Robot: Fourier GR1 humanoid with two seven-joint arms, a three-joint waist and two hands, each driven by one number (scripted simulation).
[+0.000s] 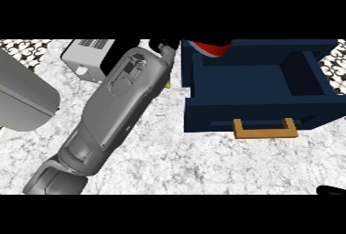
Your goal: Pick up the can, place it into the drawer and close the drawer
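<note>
The navy drawer [256, 112] stands open at the right of the counter, its tan handle [265, 128] facing me. A red can [212, 47] with a white patch shows at the drawer's back left corner, partly cut off by the view's top edge. My left forearm [118, 100] stretches from the lower left up to that corner. Only a sliver of the black left hand [163, 46] shows, just left of the can, and I cannot tell whether it touches the can. Of my right hand [331, 190], only a small black tip shows at the lower right edge.
A white boxy appliance [88, 57] sits at the back left, beside my left forearm. A large grey rounded object [24, 98] fills the left edge. The speckled white counter [202, 160] spreads out in front of the drawer.
</note>
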